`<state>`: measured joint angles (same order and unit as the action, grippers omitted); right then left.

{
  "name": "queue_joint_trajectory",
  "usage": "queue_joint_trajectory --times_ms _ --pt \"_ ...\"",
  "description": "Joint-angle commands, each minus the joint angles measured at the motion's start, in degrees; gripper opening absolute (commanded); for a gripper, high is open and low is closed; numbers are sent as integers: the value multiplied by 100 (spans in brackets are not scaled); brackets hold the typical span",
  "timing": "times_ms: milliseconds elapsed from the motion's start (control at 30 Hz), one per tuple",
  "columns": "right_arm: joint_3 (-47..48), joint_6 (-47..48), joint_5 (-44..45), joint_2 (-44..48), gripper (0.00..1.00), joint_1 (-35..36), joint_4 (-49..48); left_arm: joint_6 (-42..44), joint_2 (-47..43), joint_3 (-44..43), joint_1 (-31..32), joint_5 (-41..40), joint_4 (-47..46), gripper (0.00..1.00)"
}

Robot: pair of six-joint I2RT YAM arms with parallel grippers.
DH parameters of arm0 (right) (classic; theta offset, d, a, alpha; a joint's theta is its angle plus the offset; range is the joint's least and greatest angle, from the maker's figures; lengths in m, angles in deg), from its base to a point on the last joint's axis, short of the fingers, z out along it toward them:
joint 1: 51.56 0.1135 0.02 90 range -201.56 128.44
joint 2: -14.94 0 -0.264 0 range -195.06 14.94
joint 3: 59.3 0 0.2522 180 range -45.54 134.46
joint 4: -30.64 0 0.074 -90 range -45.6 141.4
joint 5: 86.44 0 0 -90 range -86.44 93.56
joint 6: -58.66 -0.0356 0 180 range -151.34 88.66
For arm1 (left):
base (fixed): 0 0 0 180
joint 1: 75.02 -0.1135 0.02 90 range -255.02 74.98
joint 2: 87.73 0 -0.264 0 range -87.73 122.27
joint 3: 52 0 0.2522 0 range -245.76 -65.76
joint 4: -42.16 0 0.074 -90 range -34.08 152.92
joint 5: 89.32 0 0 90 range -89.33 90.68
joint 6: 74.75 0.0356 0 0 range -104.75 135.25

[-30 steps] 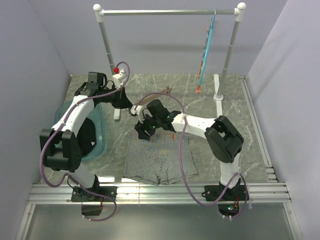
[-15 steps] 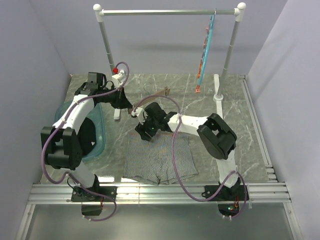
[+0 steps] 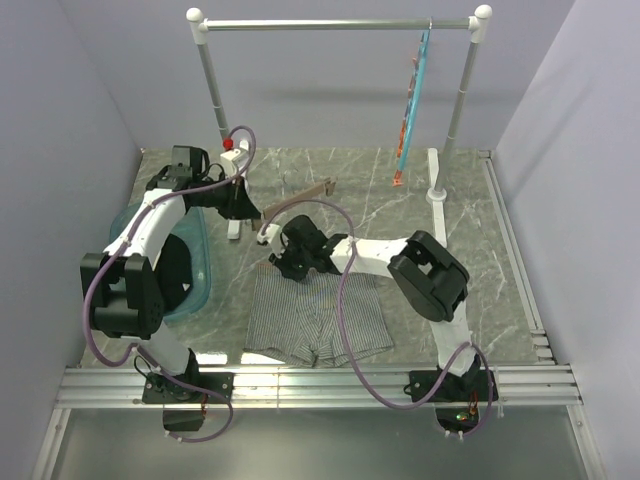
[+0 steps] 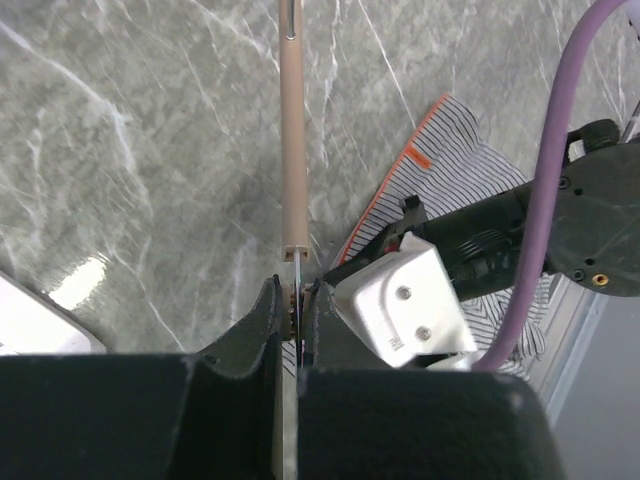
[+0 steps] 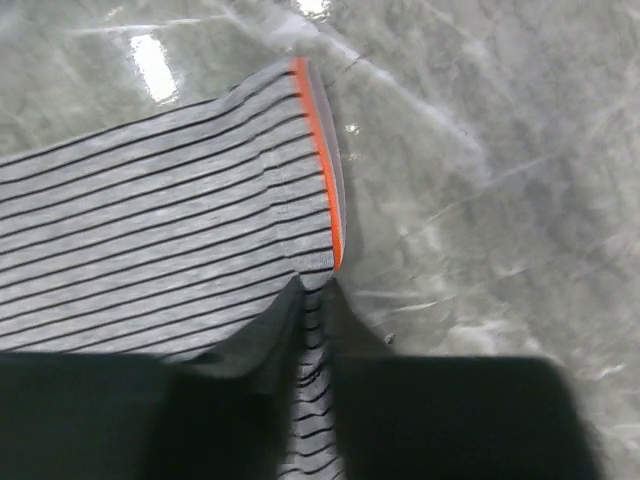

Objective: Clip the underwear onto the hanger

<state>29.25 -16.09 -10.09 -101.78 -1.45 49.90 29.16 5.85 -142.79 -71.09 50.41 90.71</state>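
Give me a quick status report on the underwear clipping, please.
Left gripper shut on hanger end. Right gripper shut on underwear waistband corner, rest lying flat. Not clipped yet. Teal hanger on rail, well clear.

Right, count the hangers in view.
2. The wooden hanger is in the left tool; the teal hanger hangs on the rail. No others visible.

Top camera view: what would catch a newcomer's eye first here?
The striped underwear lies spread mid-table, the right gripper pinching its orange-edged waistband corner. Just behind, the left gripper holds the wooden hanger by one end, while a teal hanger dangles from the back rail.
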Motion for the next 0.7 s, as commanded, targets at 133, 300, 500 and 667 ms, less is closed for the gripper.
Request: queue_joint_trajectory --times_ms 133,300,500,667 --pt "-939 487 46 475 0 96 -767 726 -33 215 -6 352 537 0" --pt "-1194 892 169 800 0 183 -1208 1139 125 329 -14 449 792 0" --pt "-1984 1568 485 1134 0 438 -2148 1430 468 259 3 634 951 0" --pt "-2600 1973 837 1266 0 632 -3202 1614 687 268 12 765 898 0"
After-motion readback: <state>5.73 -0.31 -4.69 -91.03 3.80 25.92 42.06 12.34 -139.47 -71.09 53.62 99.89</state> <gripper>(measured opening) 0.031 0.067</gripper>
